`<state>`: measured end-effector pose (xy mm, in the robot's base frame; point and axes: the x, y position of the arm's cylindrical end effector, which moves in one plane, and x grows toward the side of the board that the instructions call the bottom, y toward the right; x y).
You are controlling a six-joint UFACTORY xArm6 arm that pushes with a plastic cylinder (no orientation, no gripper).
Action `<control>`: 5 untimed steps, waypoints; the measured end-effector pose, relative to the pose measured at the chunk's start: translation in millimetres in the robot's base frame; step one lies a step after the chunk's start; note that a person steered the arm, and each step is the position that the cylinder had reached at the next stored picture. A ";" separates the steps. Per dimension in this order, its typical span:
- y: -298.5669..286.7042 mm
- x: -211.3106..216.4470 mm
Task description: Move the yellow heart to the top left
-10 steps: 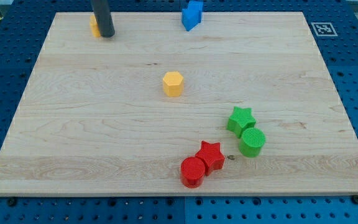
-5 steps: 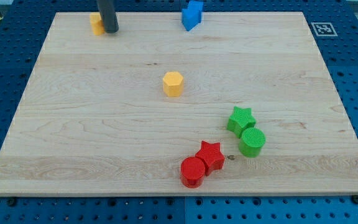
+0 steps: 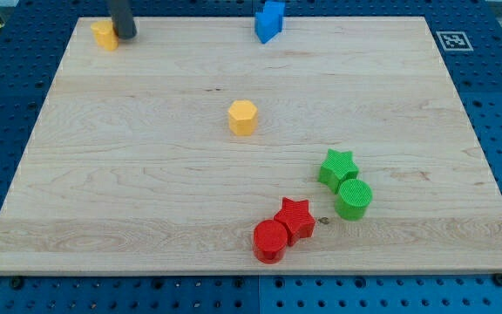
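You have a blue block (image 3: pixel 269 21) at the top edge of the wooden board (image 3: pixel 146 174), a little right of centre, and a yellow hexagonal block (image 3: pixel 243 117) alone near the middle. Toward the lower right, your green star (image 3: pixel 337 167) touches the green cylinder (image 3: pixel 354 199) just below it. Left of those, near the bottom edge, the red star (image 3: pixel 295 218) touches the red cylinder (image 3: pixel 270 241).

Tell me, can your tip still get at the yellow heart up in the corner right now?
Probably yes. My tip sits right against the yellow heart on its right side, near the board's top-left corner, with nothing between them. The blue block is well off to the view's right.
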<state>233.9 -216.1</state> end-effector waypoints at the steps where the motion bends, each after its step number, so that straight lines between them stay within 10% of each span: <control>1: -16.0 -10.5; 5: 10.1 34.8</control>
